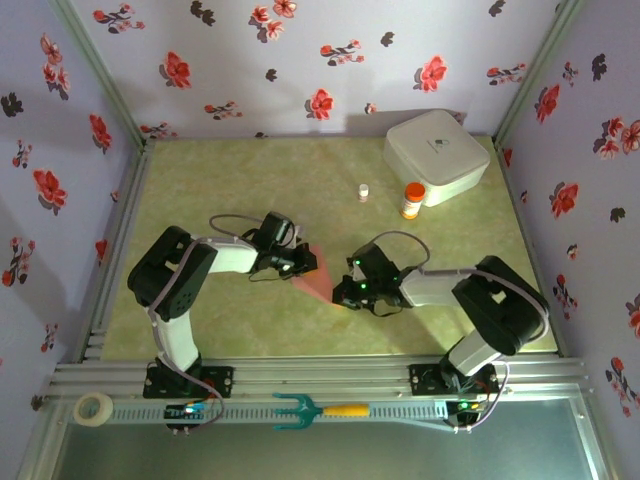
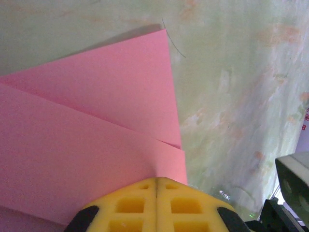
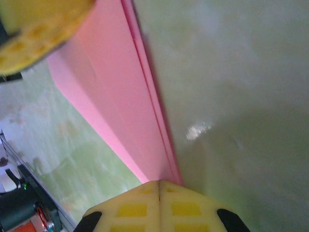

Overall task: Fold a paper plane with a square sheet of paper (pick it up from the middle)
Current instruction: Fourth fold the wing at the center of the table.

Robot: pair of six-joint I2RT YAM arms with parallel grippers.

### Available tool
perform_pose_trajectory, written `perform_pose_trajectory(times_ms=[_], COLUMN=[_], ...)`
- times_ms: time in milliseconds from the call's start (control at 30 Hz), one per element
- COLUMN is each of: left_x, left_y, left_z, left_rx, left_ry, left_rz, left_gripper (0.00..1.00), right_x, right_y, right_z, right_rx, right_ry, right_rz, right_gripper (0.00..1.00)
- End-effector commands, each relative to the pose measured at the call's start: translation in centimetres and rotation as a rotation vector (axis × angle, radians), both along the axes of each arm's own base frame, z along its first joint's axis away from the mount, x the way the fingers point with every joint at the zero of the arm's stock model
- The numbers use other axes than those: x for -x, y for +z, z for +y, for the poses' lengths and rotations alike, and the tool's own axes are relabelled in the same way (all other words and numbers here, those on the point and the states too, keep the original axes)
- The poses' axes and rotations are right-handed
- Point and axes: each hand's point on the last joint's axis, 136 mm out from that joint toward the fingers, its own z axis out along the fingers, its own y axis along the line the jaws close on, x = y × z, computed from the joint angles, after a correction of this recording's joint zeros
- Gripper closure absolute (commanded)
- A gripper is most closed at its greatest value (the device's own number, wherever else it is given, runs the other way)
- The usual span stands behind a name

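Both arms were bent low and turned inward. The left jaws and right jaws were closed at the folded paper (image 1: 312, 275), laid on the tabletop (image 1: 220, 180) well near-left of the box (image 1: 436, 155). Whether it was pinched could not be told; its ends were hidden.

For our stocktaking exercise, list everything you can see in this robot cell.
paper: 1, pink, folded, between grippers
box: 1, white, far right corner
bottle: 1, orange cap, by box
vial: 1, white, left of bottle
fork: 1, teal with orange handle, near rail
tape: 1, white, near-left rail
table: 1, green, centre
walls: 3, lilac floral, around table
left gripper: 1, yellow pads, shut at paper
right gripper: 1, yellow pads, shut at paper
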Motion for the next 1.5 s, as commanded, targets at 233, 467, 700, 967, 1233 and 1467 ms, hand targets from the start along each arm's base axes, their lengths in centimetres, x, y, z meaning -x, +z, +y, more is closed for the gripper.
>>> perform_pose_trajectory(times_ms=[233,467,700,967,1233,1467], left_x=[0.9,0.8,0.7,0.7,0.7,0.7], left_y=[-2.1,-1.2,-0.9,-0.9,-0.9,-0.9], left_z=[1.7,1.2,1.4,1.4,1.4,1.4], left_rx=[-0.07,0.006,0.032,0.034,0.036,0.036], left_ry=[0.046,0.079,0.104,0.105,0.106,0.107], left_rz=[0.082,0.112,0.118,0.123,0.124,0.126], left_gripper=[1.0,1.0,1.0,1.0,1.0,1.0], right_x=[0.9,-0.7,0.2,0.5,0.5,0.6], right_y=[2.2,3.0,1.4,1.1,1.0,0.7], right_z=[-2.7,-2.2,-2.5,-1.4,-0.7,-1.4], right_rx=[0.055,-0.007,0.026,-0.005,-0.024,0.025], right_ry=[-0.116,-0.298,-0.285,-0.249,-0.223,-0.218], right_rz=[0.006,0.069,0.119,0.15,0.15,0.14], right_gripper=[0.85,0.71,0.65,0.65,0.68,0.66])
